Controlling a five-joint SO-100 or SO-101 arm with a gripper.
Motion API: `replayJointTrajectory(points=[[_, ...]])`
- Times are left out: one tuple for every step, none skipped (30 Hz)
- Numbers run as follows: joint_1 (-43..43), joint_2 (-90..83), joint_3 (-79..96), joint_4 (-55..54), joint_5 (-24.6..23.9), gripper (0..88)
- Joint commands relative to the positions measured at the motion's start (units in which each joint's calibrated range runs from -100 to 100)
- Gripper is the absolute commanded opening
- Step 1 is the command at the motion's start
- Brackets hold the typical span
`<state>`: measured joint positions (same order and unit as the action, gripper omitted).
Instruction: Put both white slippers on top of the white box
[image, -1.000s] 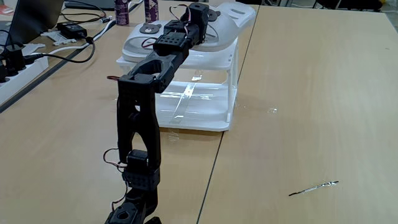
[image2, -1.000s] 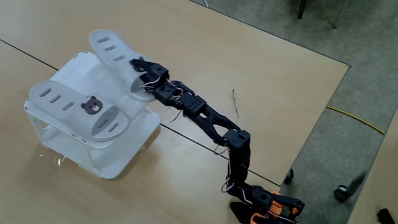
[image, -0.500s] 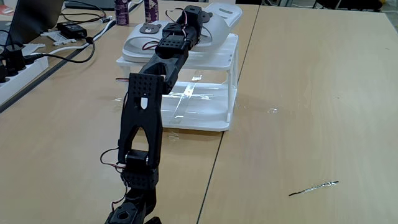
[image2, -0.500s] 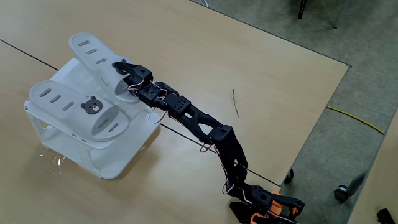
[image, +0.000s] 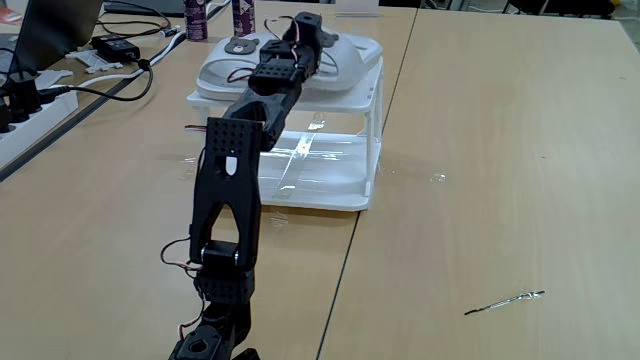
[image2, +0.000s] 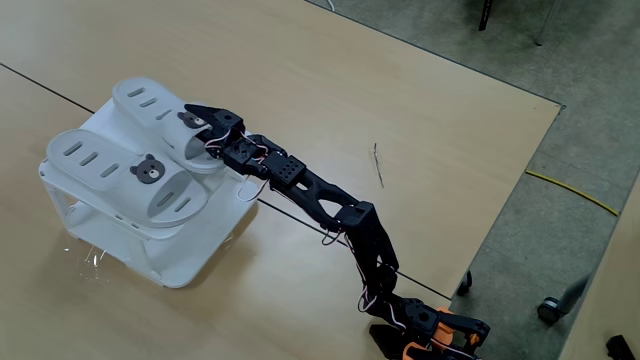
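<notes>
Both white slippers lie flat side by side on the white box (image: 330, 185) (image2: 190, 245). The near slipper (image2: 95, 150) (image: 222, 72) shows its brown bear badge. My gripper (image2: 195, 128) (image: 305, 28) reaches over the far slipper (image2: 140, 98) (image: 358, 58) at its strap. One black finger (image2: 210, 113) stands just above that slipper's bear badge, and the other goes down beside the strap. The jaws look open around the strap. The arm stretches long and low from its base at the table's near edge.
A thin metal stick (image: 505, 298) (image2: 378, 165) lies on the table right of the arm. A power strip (image: 20, 115), cables, a laptop (image: 60, 25) and bottles (image: 195, 18) crowd the far left. Past the table edge (image2: 500, 210) is grey floor.
The far slipper came down from a tilted, lifted pose to lie flat on the box beside the other. The upper finger has risen off the strap, and the bear badge now shows.
</notes>
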<state>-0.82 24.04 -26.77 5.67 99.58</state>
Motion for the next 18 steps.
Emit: replayJointTrajectory(points=[[0.3, -2.9, 1.7, -1.7, 0.4, 13.1], [0.3, -2.9, 2.7, -1.7, 0.4, 13.1], [0.4, -2.9, 3.7, -1.7, 0.4, 13.1], [0.4, -2.9, 4.2, -1.7, 0.4, 13.1], [0.4, -2.9, 4.4, -1.7, 0.4, 13.1], [0.4, -2.9, 4.5, -1.6, 0.4, 13.1], [0.4, -2.9, 4.7, -1.4, 0.4, 13.1], [0.4, -3.0, 5.3, -1.4, 0.4, 13.1], [0.4, -3.8, 6.1, -0.8, 0.4, 13.1], [0.4, -5.2, 7.2, 0.5, 0.4, 13.1], [0.4, -7.2, 9.1, 1.6, 0.4, 13.1], [0.4, -8.5, 10.8, 1.7, 0.4, 13.1], [0.4, -9.9, 12.4, 1.7, 0.4, 13.1], [0.4, -11.2, 14.1, 1.8, 0.4, 13.1], [0.4, -12.6, 15.8, 1.8, 0.4, 13.1], [0.4, -13.9, 17.3, 1.8, 0.4, 13.1], [0.4, -15.1, 18.7, 1.7, 0.4, 13.2], [0.4, -16.3, 20.0, 1.7, 0.4, 13.9]])
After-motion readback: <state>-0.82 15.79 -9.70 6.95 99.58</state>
